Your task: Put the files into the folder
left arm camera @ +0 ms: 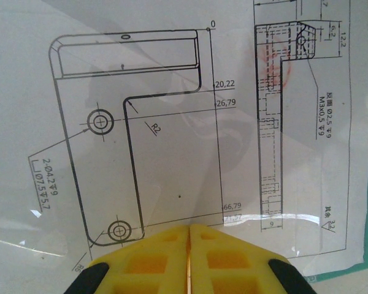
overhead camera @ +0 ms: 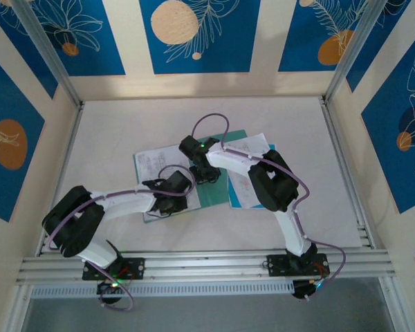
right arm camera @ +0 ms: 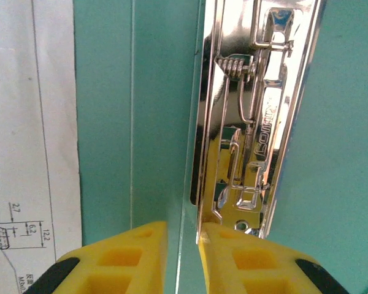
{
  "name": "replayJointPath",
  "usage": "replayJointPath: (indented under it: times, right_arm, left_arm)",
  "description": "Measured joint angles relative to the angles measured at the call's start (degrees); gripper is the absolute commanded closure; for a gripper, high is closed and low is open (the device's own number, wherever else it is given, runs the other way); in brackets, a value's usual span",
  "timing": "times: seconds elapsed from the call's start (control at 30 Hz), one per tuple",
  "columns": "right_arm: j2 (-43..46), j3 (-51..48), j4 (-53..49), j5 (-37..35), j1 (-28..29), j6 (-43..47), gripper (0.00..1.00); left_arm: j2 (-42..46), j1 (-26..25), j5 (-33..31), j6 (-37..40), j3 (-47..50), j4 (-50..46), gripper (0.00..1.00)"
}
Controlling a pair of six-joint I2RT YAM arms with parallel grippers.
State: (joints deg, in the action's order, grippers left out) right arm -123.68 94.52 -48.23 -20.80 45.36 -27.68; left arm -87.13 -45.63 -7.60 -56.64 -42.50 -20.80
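An open, thin teal-green folder (overhead camera: 209,196) lies flat mid-surface, on the pale white surface (overhead camera: 124,124). Both arms reach over it and hide much of it from above. White paper files printed with black drawings lie in two lots: one sheet (overhead camera: 152,162) on the folder's left half and a small stack (overhead camera: 238,192) by its right edge, one of those with a light-blue edge (how many are in the stack cannot be told). There is one folder, one shiny metal spring clip (right arm camera: 257,122) and two arms.

The left tool (left arm camera: 189,260) is closed, its yellow fingers (left arm camera: 147,263) pressed together just above a drawing sheet (left arm camera: 172,122) with glare streaks across it. Whether it pinches the sheet cannot be told. The right tool (right arm camera: 183,248) stands slightly apart, its narrow gap showing teal, just beside the clip's near end.

The clip appears in the right wrist view. The left wrist view gives the drawing's fine print, which the top view blurs.
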Motion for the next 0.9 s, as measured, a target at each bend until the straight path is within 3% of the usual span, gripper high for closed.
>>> replayJointPath:
  times: [0.23,0.9]
  right_arm:
    - [0.02,-0.66,0.52,-0.28,-0.35,0.0,0.8]
    - [-0.22,-0.79,0.52,-2.27,-0.31,0.02,0.83]
  left_arm:
    - [0.0,0.0,0.0,-0.02,0.0,0.0,0.93]
    - [0.07,0.0,-0.17,-0.24,0.0,-0.04,0.94]
